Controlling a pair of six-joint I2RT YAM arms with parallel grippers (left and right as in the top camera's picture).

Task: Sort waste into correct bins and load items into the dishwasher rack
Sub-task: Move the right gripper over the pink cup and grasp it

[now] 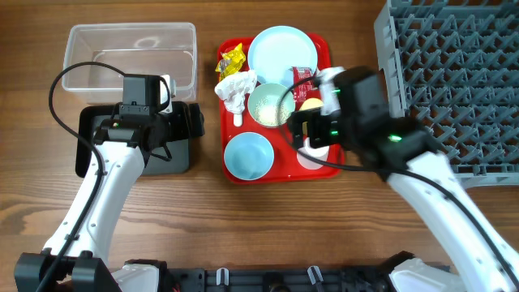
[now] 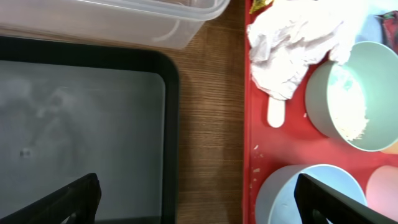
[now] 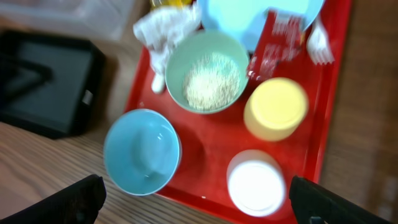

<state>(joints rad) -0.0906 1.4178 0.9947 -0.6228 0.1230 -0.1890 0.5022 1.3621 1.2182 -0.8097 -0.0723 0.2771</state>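
Right now the left gripper (image 2: 196, 186) hangs with its fingers spread wide and nothing between them, one finger over the black tub (image 1: 89, 126), the other by its right rim. The black tub lies on the left half of the worktop, and the clear tub (image 1: 130, 29) stands just beyond it, toward the far edge. The red tray (image 1: 285, 168) sits mid-worktop, nearer the far edge, with the blue bowl in its near left corner. The round plate (image 1: 280, 50) takes the tray's far side, with the yellow wrapper (image 1: 232, 58) at its left and the red wrapper (image 1: 304, 75) at its right rim. The white napkin (image 1: 235, 88) lies beside the yellow wrapper, covering all but the handle of the spoon (image 1: 238, 119) and touching the second bowl (image 1: 269, 104), which holds the rice grains (image 3: 212, 81). A small fork (image 3: 317, 40) lies by the plate's right rim. The yellow cup (image 3: 275, 107) and the pinkish-white cup (image 3: 256, 183) stand along the tray's right side. The right gripper (image 3: 196, 190) hovers above the tray's right side, fingers wide apart and gripping nothing. The grey rack (image 1: 454, 81) fills the far right corner.
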